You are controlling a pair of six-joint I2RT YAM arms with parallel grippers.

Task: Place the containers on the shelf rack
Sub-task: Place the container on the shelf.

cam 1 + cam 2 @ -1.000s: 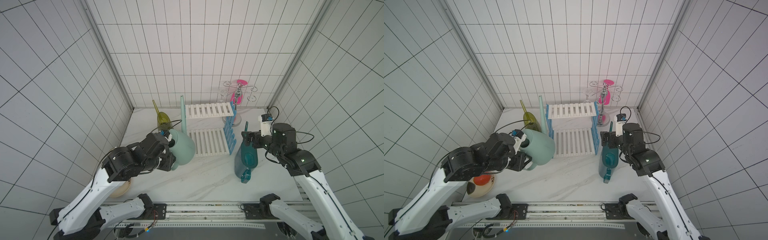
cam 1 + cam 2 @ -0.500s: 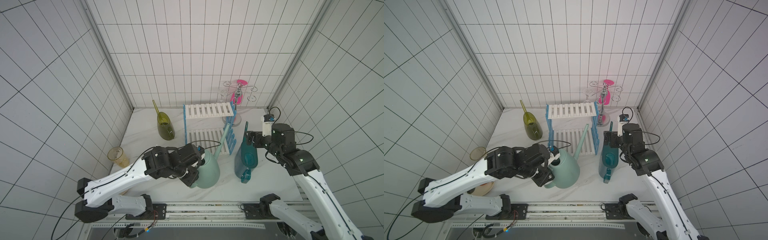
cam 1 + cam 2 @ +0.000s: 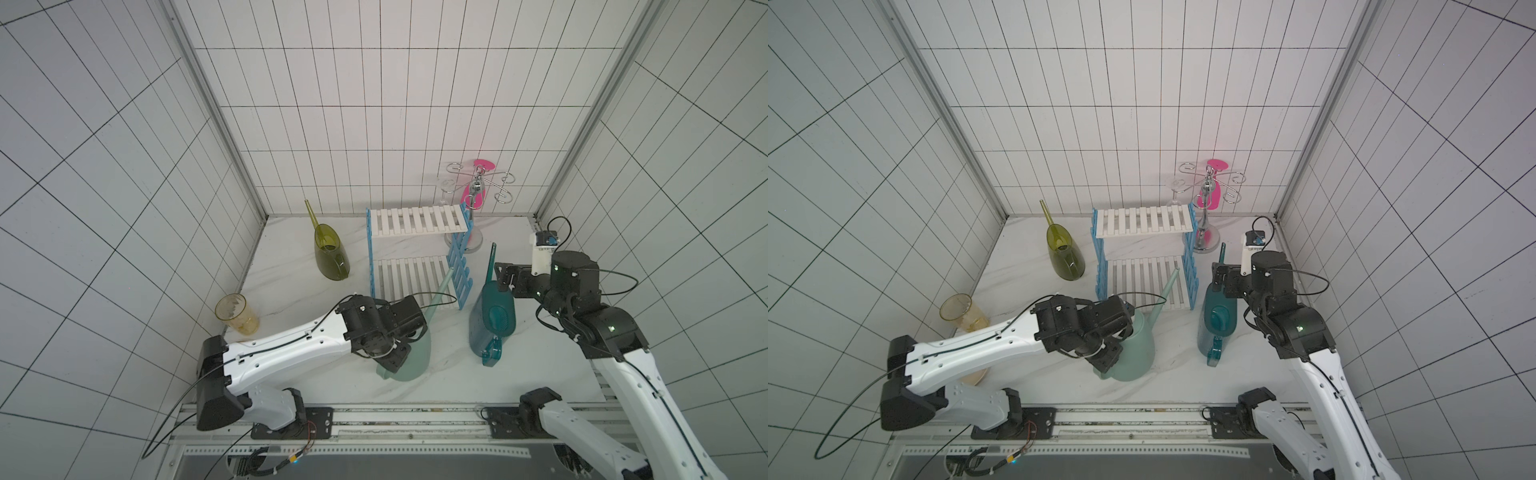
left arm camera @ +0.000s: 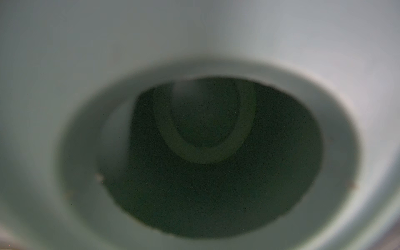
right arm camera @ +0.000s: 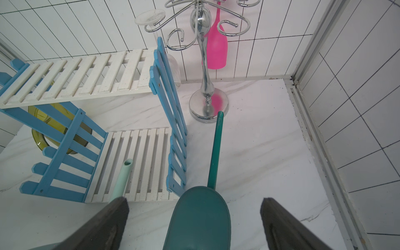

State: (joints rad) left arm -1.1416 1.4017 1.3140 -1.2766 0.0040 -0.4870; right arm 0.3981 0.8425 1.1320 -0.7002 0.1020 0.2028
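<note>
In both top views my left gripper (image 3: 392, 356) (image 3: 1106, 358) is shut on the rear of the mint green container (image 3: 409, 361) (image 3: 1138, 351). This can is tilted in front of the shelf rack (image 3: 417, 222) (image 3: 1144, 222), and its spout (image 5: 127, 166) reaches over the lower shelf. The left wrist view is filled by the blurred mouth of the mint container (image 4: 205, 151). My right gripper (image 3: 504, 277) (image 5: 194, 200) is open, its fingers up above the dark teal container (image 3: 492, 320) (image 5: 197, 220), which stands right of the rack. The olive-yellow container (image 3: 330, 257) stands left of the rack.
A yellowish tumbler (image 3: 237, 313) stands near the left wall. A chrome wire stand (image 3: 478, 195) (image 5: 203, 65) with a pink glass (image 5: 216, 52) is behind the rack's right side. Both shelves (image 5: 75, 80) are bare. The tiled walls close in on three sides.
My left arm swung the mint container from the rack's left side round to its front, and its spout now lies over the lower shelf. The right arm has barely moved.
</note>
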